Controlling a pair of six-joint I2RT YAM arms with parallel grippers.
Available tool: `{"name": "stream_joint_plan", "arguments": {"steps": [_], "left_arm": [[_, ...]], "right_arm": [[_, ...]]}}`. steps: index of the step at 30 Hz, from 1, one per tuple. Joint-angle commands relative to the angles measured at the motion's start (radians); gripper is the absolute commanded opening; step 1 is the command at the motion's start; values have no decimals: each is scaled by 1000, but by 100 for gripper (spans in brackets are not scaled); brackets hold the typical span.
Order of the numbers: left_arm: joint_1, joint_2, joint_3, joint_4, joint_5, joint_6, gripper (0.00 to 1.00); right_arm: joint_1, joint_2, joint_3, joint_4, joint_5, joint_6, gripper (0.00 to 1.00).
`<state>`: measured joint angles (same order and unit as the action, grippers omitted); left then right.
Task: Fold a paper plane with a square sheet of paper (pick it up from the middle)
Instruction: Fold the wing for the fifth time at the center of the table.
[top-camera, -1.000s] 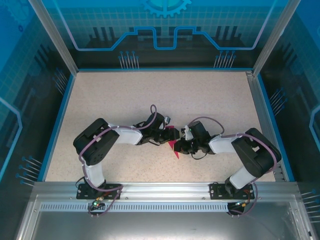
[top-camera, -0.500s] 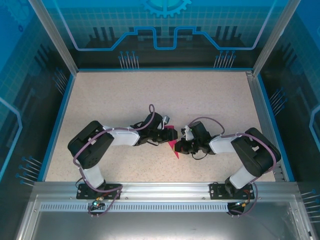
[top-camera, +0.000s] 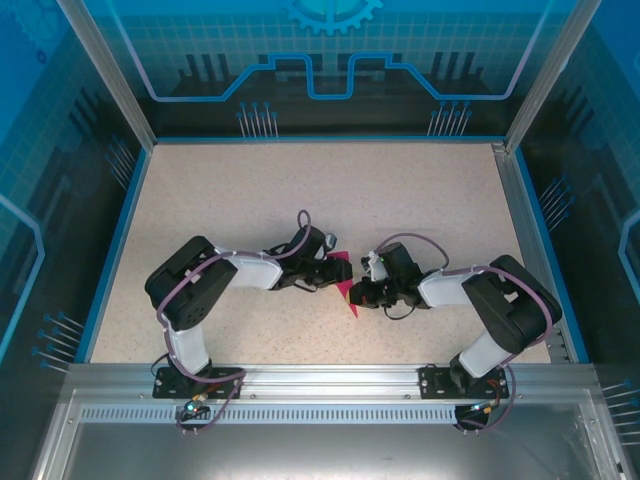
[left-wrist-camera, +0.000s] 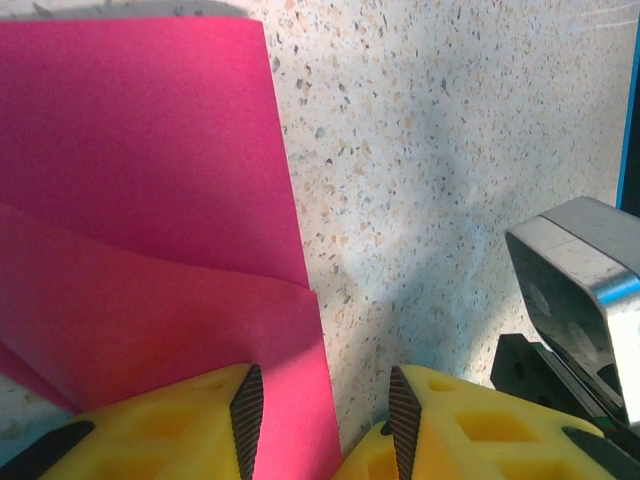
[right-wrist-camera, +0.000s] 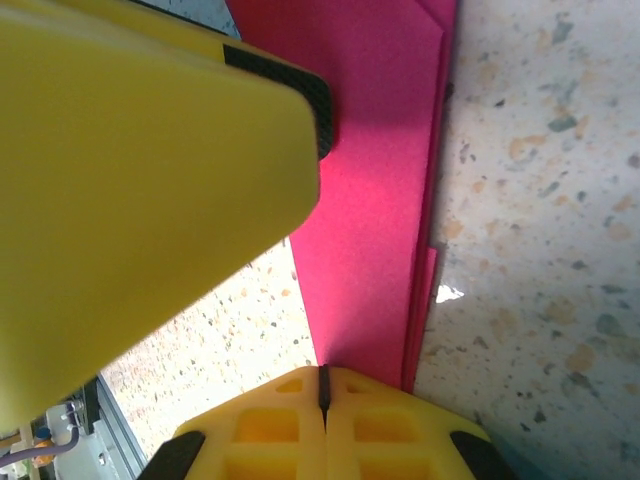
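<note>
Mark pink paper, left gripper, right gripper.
pink paper (left-wrist-camera: 150, 150), left wrist view, upper flat layer.
left gripper (left-wrist-camera: 322, 410), left wrist view, gap between its pads.
right gripper (right-wrist-camera: 323, 388), right wrist view, seam of closed fingertips.

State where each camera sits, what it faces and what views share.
Top external: above and behind the bases, looking down on the speckled table; left arm and right arm whole, meeting at the folded magenta-pink paper sheet.
Left wrist: on the left arm, looking along its open yellow jaws onto paper and table.
Right wrist: on the right arm, looking past its shut yellow jaws at the paper; the left arm's yellow finger upper left.
Shared: all see the paper and table.
</note>
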<state>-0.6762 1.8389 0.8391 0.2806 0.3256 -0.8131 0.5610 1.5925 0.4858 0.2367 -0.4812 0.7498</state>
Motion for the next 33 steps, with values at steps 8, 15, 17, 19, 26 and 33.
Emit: {"name": "stream_joint_plan", "arguments": {"steps": [8, 15, 17, 19, 26, 33], "left_arm": [[88, 52, 56, -113, -76, 75, 46], [122, 72, 86, -134, -72, 98, 46], [131, 75, 87, -135, -68, 101, 46], [143, 79, 92, -136, -65, 109, 46], [181, 94, 119, -155, -45, 135, 46], [209, 61, 211, -266, -42, 204, 48]], "right_arm": [[-7, 105, -53, -203, 93, -81, 0], [-7, 104, -64, -191, 87, -80, 0], [-10, 100, -65, -192, 86, -81, 0], [-12, 98, -65, -191, 84, -81, 0], [-19, 93, -69, -184, 66, -85, 0], [-22, 101, -56, -171, 46, -84, 0]]}}
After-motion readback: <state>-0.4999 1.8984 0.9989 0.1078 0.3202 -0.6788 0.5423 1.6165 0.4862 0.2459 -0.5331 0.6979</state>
